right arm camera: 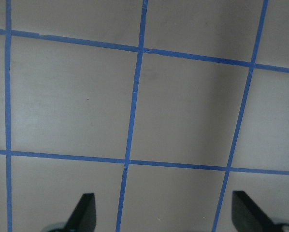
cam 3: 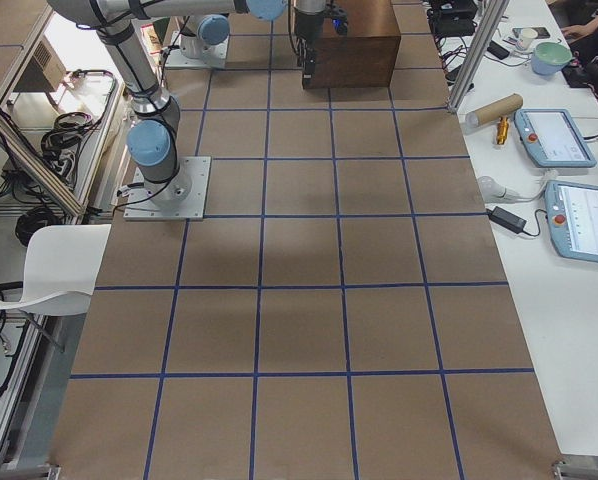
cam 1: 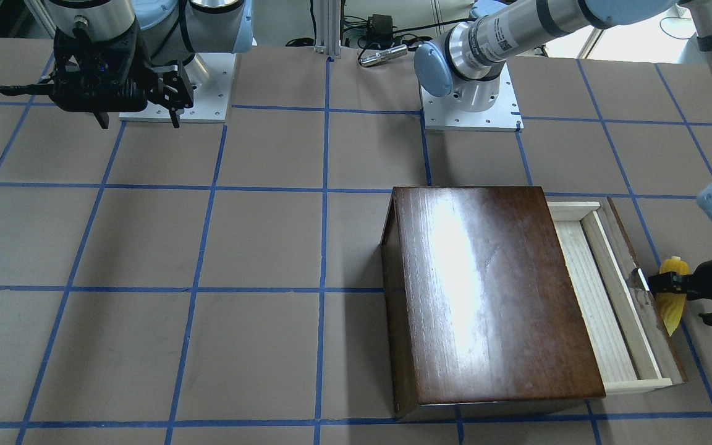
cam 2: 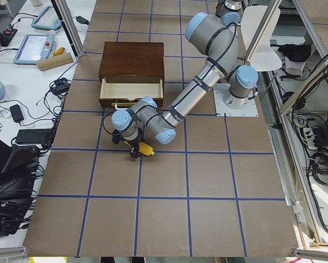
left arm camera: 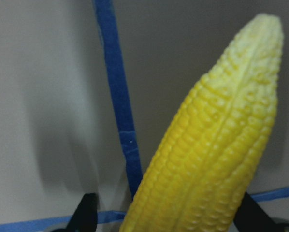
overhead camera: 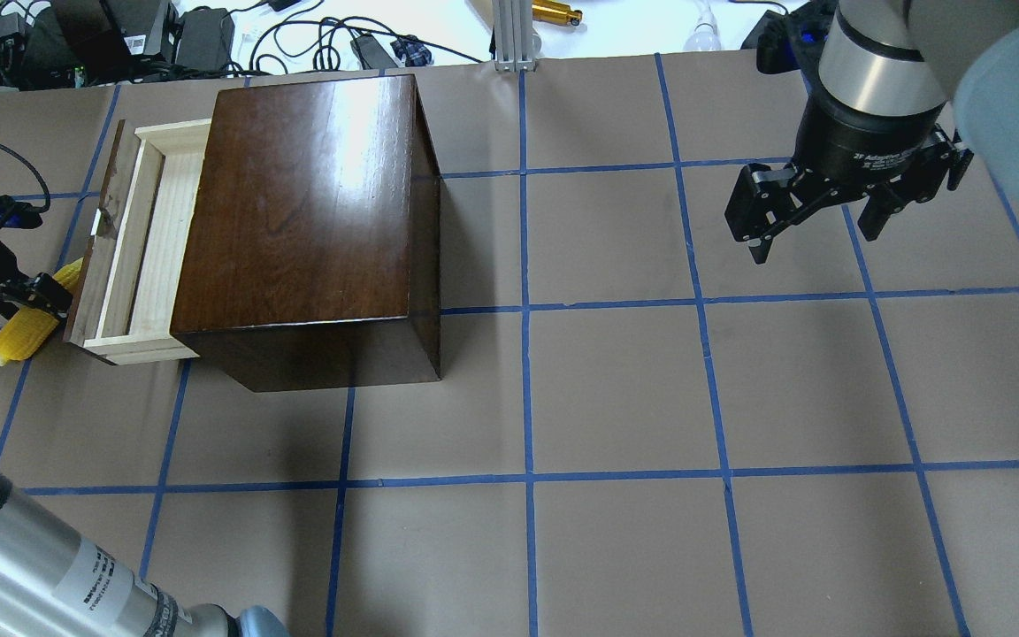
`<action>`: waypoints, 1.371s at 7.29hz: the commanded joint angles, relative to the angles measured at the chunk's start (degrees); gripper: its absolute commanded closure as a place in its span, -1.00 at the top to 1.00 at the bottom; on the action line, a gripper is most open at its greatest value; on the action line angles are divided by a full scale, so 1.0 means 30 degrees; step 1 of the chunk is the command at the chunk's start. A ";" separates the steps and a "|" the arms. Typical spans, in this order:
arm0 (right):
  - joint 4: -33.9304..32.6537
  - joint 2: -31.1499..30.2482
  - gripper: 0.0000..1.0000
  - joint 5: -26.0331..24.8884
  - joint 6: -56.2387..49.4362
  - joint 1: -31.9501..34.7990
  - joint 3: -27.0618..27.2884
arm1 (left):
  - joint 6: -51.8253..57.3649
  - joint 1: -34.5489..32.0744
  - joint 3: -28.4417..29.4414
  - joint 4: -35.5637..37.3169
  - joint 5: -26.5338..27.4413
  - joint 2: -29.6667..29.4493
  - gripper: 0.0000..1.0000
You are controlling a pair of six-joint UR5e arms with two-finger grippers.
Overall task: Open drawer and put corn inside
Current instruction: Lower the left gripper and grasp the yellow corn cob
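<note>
The dark-brown box stands on the table with its drawer pulled out toward my left side; the pale tray is empty. The yellow corn lies on the table just outside the drawer's dark front panel. My left gripper is low over the corn's thick end, fingers spread to either side of it, open. In the left wrist view the corn fills the space between the fingertips. My right gripper is open and empty, high over the table far from the box.
The table is brown paper with a blue tape grid. The arm bases stand at the robot's edge. Cables and adapters lie beyond the box at the far edge.
</note>
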 commanded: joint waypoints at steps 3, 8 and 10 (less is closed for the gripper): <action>0.0000 0.0020 1.00 0.0000 0.0000 0.0000 0.0000 | -0.0218 -0.0028 -0.0001 0.0248 0.0010 0.0041 -1.00; 0.0000 -0.0009 1.00 0.0000 0.0000 0.0000 0.0000 | -0.0219 -0.0028 -0.0001 0.0248 -0.0049 0.0071 -1.00; 0.0000 0.0020 1.00 0.0000 0.0000 0.0000 0.0000 | -0.0219 -0.0231 0.0260 -0.0043 -0.0078 0.0974 -1.00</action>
